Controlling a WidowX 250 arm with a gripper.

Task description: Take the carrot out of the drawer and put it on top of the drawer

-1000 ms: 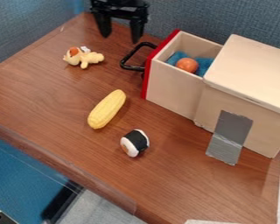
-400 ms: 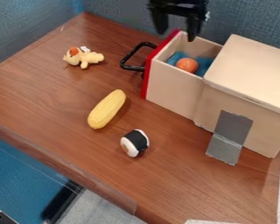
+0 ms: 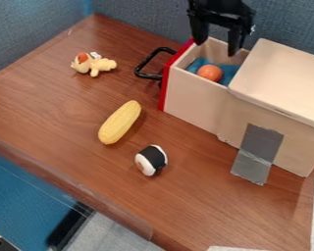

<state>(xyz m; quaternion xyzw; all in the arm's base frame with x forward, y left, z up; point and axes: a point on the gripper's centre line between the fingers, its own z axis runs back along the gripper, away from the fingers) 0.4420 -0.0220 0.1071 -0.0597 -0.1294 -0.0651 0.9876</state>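
Orange shows in the open wooden drawer (image 3: 192, 100), on blue cloth (image 3: 229, 71): my carrot (image 3: 209, 73), I judge. In this camera view my gripper (image 3: 215, 47) hangs by the drawer's far side, fingers wide apart, holding nothing. I'm at the approach; next I should centre, descend between the walls and pinch.

No text, labels, brands, numbers or signs to be read.
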